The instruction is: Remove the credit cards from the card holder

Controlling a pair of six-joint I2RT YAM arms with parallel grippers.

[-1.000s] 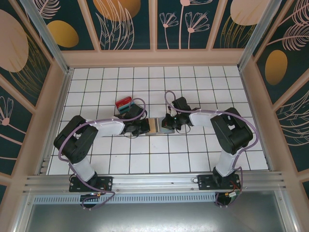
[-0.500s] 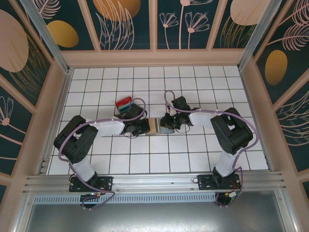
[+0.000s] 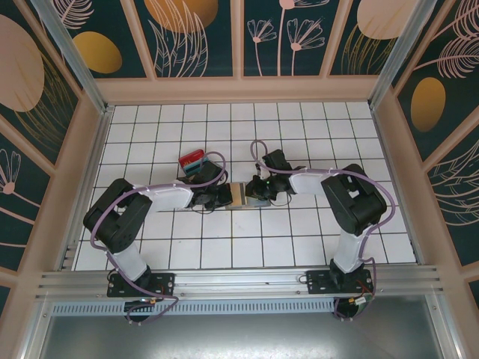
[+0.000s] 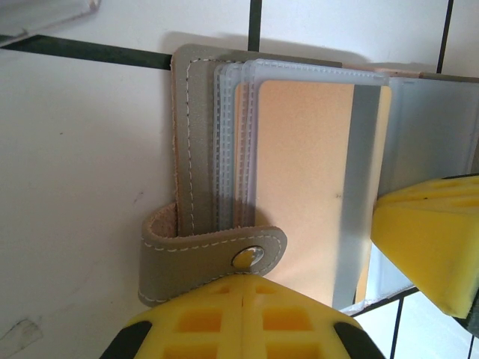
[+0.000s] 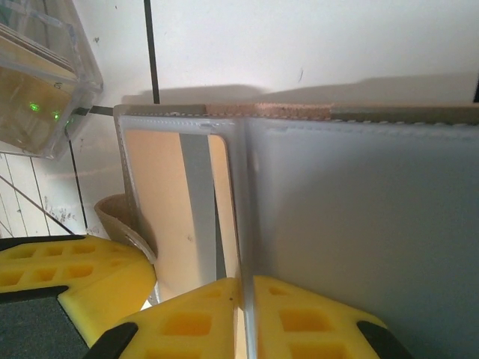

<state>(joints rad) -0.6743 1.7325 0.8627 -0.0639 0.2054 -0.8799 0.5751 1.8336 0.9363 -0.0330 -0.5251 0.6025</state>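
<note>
Left arm (image 3: 161,198): reaches across the white tiled table (image 3: 299,239) toward the card holder (image 3: 239,194) from its left. Other cards (image 3: 193,159): in a clear plastic box on the table to the upper left of the card holder and apart from it. Left fingers (image 3: 222,196): closed together, set against the card holder's left edge by the strap (image 4: 209,254) with its metal snap; whether they pinch anything cannot be told. Card holder (image 4: 194,149): lies open near the middle of the table, tan cover down, clear sleeves fanned above it. Tan card (image 4: 299,172): inside a clear sleeve of the card holder. Right fingers (image 5: 258,314): nearly closed, on either side of the right edge of the tan card's clear sleeve, not yet pinching it. Right arm (image 3: 314,182): comes in from the card holder's right.
</note>
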